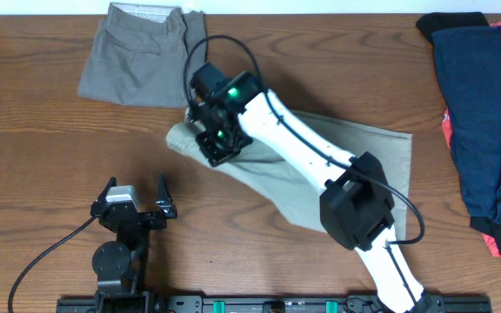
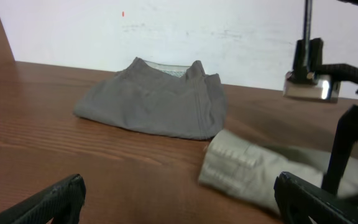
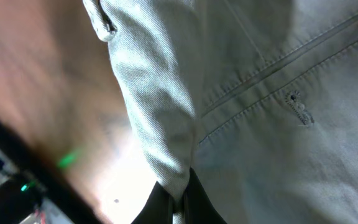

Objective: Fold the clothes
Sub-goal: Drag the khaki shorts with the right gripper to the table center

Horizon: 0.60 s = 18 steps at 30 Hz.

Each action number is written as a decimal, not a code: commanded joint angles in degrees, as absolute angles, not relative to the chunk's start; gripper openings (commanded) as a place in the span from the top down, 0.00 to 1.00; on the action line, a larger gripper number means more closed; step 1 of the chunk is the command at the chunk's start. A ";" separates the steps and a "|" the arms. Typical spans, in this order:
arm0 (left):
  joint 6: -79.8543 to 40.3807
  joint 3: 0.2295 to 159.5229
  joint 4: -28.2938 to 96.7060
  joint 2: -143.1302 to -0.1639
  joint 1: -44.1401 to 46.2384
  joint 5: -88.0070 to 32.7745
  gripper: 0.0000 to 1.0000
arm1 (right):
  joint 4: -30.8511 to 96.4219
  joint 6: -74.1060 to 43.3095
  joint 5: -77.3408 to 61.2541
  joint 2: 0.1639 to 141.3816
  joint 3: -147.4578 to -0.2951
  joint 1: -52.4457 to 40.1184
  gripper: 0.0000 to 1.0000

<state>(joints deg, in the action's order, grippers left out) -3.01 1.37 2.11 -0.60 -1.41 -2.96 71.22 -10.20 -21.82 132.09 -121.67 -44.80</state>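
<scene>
The khaki shorts [image 1: 377,152] sprawl across mid-table, and the right gripper [image 1: 218,143] has its jaws pinched tight on a raised fold at their left end! The left gripper [image 1: 136,187] sits well apart, jaws spread wide, gripping nothing. All this on a brown wooden table [image 1: 24,174] against a white wall [image 2: 166,31], with a navy-and-red pile [image 1: 481,113] at the right edge and folded grey shorts [image 1: 137,52] at the far left.

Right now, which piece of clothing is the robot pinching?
The pale khaki shorts mid-table: the right gripper is shut on their fold. The grey shorts lie untouched.
</scene>
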 commanded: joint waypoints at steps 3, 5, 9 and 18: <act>-3.31 0.23 3.79 -0.23 -1.58 -2.09 0.02 | 72.42 -11.09 -28.88 130.72 -122.04 -46.22 0.99; -3.31 0.23 3.79 -0.23 -1.58 -2.09 0.02 | 73.52 -10.94 -29.52 130.72 -122.04 -46.48 0.99; -3.31 0.23 3.79 -0.23 -1.58 -2.09 0.02 | 75.99 -8.91 -29.47 130.72 -122.04 -46.70 0.99; -3.31 0.23 3.79 -0.23 -1.58 -2.09 0.02 | 78.94 -8.64 -22.37 130.72 -122.06 -43.72 0.47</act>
